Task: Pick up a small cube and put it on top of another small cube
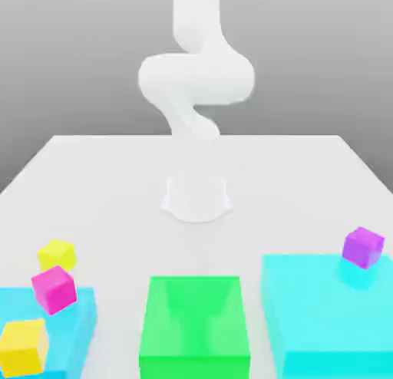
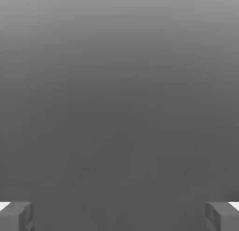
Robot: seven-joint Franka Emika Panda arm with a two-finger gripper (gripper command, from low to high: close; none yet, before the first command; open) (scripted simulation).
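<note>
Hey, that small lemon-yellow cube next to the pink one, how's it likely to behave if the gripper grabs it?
The lemon-yellow cube has flat faces, so it probably won't roll and should sit square between the fingers. It looks rigid, likely holding its shape under a squeeze. Being far smaller than the green block, it's probably light, so a sideways nudge might slide it.

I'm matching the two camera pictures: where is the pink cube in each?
Exterior view: pink cube at the view's left front, overlapping the left cyan block's far edge, nearer than the lemon cube.
Hand view: grey backdrop between the open pincer's fingers.
Shared landmark: the grey backdrop, tentatively.
</note>
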